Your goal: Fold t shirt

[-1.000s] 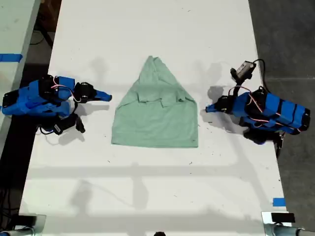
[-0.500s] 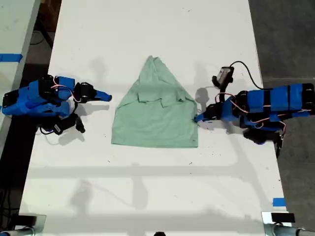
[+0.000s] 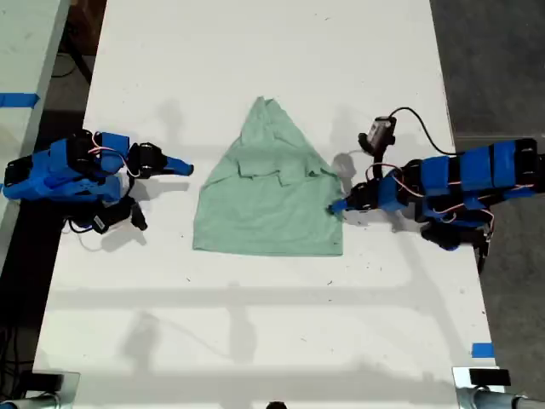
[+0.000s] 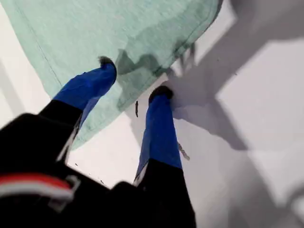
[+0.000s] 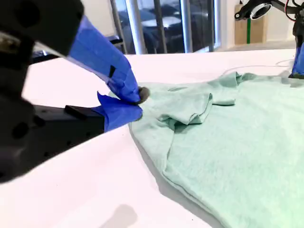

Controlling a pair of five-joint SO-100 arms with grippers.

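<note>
Reached in since a second ago — my first gripper (image 3: 335, 207) now at the t shirt (image 3: 271, 192) edge on the exterior view's right, previously pulled back well clear of it. Shirt itself unmoved, same spot mid-table (image 3: 255, 324), point away from the camera side, wide hem toward it. My second gripper (image 3: 183, 166) unchanged, parked off the shirt's opposite edge, apart from the cloth.

First wrist view: my first gripper (image 4: 135, 78) spread wide, straddling the shirt's edge — one fingertip (image 4: 107, 61) over the cloth, the other on bare table just beside the edge. Nothing held yet. Second wrist view: my second gripper (image 5: 137, 102) closed or nearly so, empty, shirt (image 5: 228, 142) just beyond its tips.

Key relation: shirt's long axis runs hem-to-point, across the line between the two arms; first gripper clearly nearer, already on the side edge above the hem corner. Likely next: pinch that edge, carry it across toward the shirt's middle.
</note>
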